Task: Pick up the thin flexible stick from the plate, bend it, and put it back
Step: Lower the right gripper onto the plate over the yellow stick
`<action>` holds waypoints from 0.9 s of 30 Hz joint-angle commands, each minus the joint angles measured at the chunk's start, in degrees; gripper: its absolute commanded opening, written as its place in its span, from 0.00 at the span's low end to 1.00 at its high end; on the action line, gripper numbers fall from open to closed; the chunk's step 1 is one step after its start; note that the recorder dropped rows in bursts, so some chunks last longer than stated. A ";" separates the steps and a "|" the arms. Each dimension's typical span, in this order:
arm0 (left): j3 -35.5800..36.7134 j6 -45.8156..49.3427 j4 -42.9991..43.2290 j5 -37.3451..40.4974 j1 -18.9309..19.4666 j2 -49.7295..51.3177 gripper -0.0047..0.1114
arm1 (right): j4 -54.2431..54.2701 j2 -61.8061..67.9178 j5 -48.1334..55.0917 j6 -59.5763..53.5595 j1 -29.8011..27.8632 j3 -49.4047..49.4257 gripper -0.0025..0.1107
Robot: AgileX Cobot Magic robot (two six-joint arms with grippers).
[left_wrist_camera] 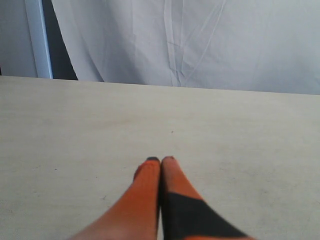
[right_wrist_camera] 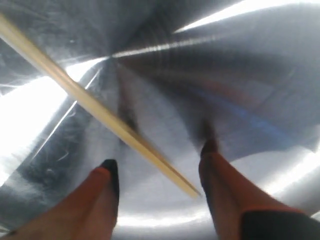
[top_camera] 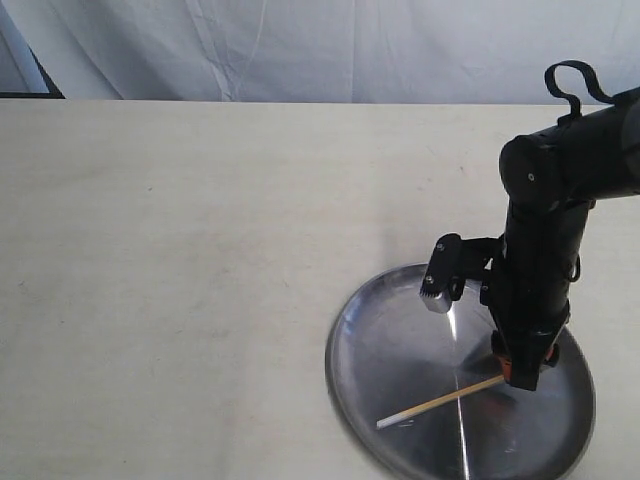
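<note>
A pale desk (top_camera: 200, 250) meets white drapes (top_camera: 300, 50). Toward its near right corner the plate (top_camera: 345, 395) holds the stick (top_camera: 440, 402) (whitish tip nearest), tan end between the spread fingers of the right claw (right_wrist_camera: 159, 155); left claw (left_wrist_camera: 160, 160) pressed together.

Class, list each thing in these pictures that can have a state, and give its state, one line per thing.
Stick: straight, lying on the plate, one end between the right end effector fingers, not gripped.
Plate: flat on the table, holding the stick.
Right end effector: open, down over the plate.
Left end effector: shut, empty, over the table.
</note>
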 commanded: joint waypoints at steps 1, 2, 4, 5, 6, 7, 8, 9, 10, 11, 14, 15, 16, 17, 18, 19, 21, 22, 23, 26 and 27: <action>0.28 -0.04 -0.41 -0.46 0.06 -0.38 0.04 | -0.48 -0.05 -0.25 -0.37 0.07 -0.10 0.48; 0.28 -0.04 -0.41 -0.46 0.06 -0.38 0.04 | -0.48 -0.05 -0.25 -0.37 0.07 0.01 0.48; 0.28 -0.04 -0.41 -0.46 0.06 -0.38 0.04 | -0.48 -0.05 -0.87 -0.37 0.07 1.38 0.48; 0.28 -0.04 -0.41 -0.46 0.06 -0.38 0.04 | -0.59 -0.05 -1.58 -0.91 0.07 2.45 0.48; 0.28 -0.04 -0.41 -0.46 0.06 -0.38 0.04 | -0.84 -0.05 -1.86 -1.48 0.07 2.93 0.48; 0.28 -0.04 -0.41 -0.46 0.06 -0.38 0.04 | -1.26 -0.05 -2.45 -1.62 0.07 3.27 0.48; 0.28 -0.04 -0.41 -0.46 0.06 -0.38 0.04 | -1.26 -0.05 -2.61 -1.62 0.07 3.27 0.48; 0.28 -0.04 -0.41 -0.46 0.06 -0.38 0.04 | -1.26 -0.05 -3.05 -1.62 0.07 3.27 0.48; 0.28 -0.04 -0.41 -0.46 0.06 -0.38 0.04 | -1.26 -0.05 -3.63 -1.35 0.07 3.27 0.48; 0.28 -0.04 -0.41 -0.46 0.06 -0.38 0.04 | -1.26 -0.05 -3.75 -1.35 0.07 3.27 0.48; 0.28 -0.04 -0.41 -0.46 0.06 -0.38 0.04 | -1.26 -0.05 -3.90 -1.35 0.07 3.27 0.48; 0.28 -0.04 -0.41 -0.46 0.06 -0.38 0.04 | -1.26 -0.05 -4.20 -1.35 0.07 3.27 0.48; 0.28 -0.04 -0.41 -0.46 0.06 -0.38 0.04 | -1.41 -0.05 -4.76 -1.35 0.07 3.27 0.48; 0.28 -0.04 -0.41 -0.46 0.06 -0.38 0.04 | -1.41 -0.05 -5.26 -1.35 0.07 3.27 0.48; 0.28 -0.04 -0.41 -0.46 0.06 -0.38 0.04 | -1.41 -0.05 -5.73 -1.35 0.07 3.27 0.48; 0.28 -0.04 -0.41 -0.46 0.06 -0.38 0.04 | -1.41 -0.05 -6.41 -1.35 0.07 3.27 0.48; 0.28 -0.04 -0.41 -0.59 0.06 -0.38 0.04 | -1.41 -0.05 -7.21 -1.35 0.07 3.27 0.48; 0.28 -0.04 -0.41 -0.59 0.06 -0.38 0.04 | -1.53 -0.05 -7.65 -1.35 0.07 3.27 0.48; 0.28 -0.04 -0.41 -0.59 0.06 -0.38 0.04 | -1.53 -0.05 -7.82 -1.35 0.07 3.27 0.48; 0.28 -0.04 -0.41 -0.59 0.06 -0.38 0.04 | -1.53 -0.05 -7.95 -1.35 0.07 3.27 0.48; 0.28 -0.04 -0.41 -0.59 0.06 -0.38 0.04 | -1.53 -0.05 -7.95 -1.35 0.07 3.27 0.48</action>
